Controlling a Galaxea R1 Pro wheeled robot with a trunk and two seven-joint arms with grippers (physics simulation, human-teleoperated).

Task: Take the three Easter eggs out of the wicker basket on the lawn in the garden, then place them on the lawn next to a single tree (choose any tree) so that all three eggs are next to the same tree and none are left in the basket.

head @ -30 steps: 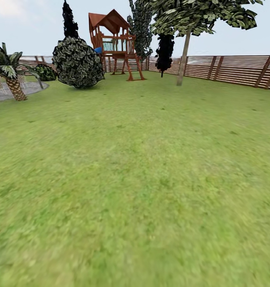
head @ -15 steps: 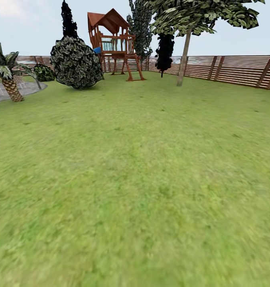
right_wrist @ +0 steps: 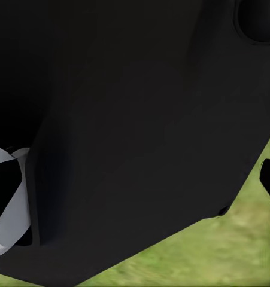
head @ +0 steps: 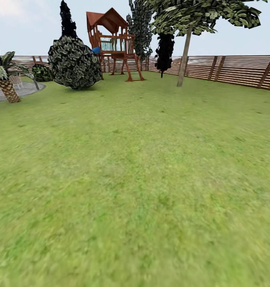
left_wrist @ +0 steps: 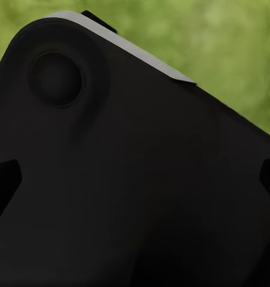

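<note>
Neither hand is showing its fingers clearly: the left wrist view is looking onto a dark, rounded robot housing (left_wrist: 129, 179) with a strip of green grass beyond it, and the right wrist view onto a similar black housing (right_wrist: 135, 119) with grass along one edge, so I cannot tell whether either hand is open, closed or holding anything.

The head view is looking out over the lawn (head: 135, 179), which is stretching away to a slatted wooden fence (head: 230, 69). The tree (head: 184, 52) with the pale straight trunk is standing far ahead and a little to the right, near the fence, well apart from the robot. That puts it somewhat more on the right arm's side, though both arms are far out of reach, so the coming move is, by my judgement, a drive and not a reach.

Further left are standing a wooden play tower (head: 115, 44), a round dark bush (head: 74, 61) and a palm (head: 5, 81) by a grey gravel patch (head: 25, 89).

The eggs and the basket cannot be made out anywhere, and the near grass is blurred.
</note>
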